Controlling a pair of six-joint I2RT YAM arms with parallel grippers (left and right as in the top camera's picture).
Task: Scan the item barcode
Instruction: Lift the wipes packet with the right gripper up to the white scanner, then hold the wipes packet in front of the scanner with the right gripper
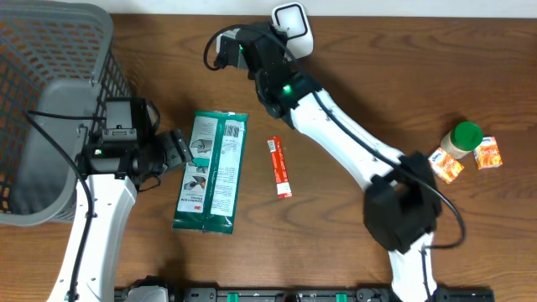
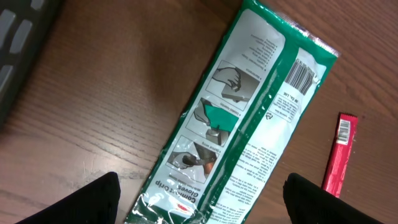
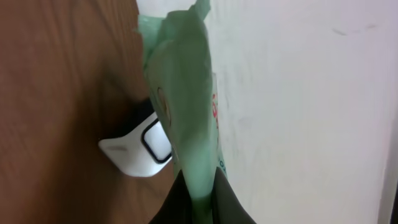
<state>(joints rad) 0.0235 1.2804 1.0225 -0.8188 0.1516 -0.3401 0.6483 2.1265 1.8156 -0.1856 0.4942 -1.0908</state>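
Note:
My right gripper [image 3: 202, 202] is shut on the lower edge of a thin pale green packet [image 3: 183, 93], which stands upright between its dark fingers. The white barcode scanner [image 3: 138, 150] sits right behind the packet on the wooden table. From overhead, the right gripper [image 1: 228, 49] is at the far edge of the table beside the scanner [image 1: 293, 25]; the packet itself is hard to make out there. My left gripper [image 2: 202, 205] hangs open by the left long edge of a green and white gloves pack [image 2: 249, 118] lying flat, its barcode [image 2: 300, 74] facing up.
A grey basket [image 1: 50, 101] stands at the far left. A red stick packet [image 1: 279, 167] lies right of the gloves pack [image 1: 211, 170]. At the right edge are a green-capped bottle [image 1: 462, 138] and two orange packets [image 1: 446, 165].

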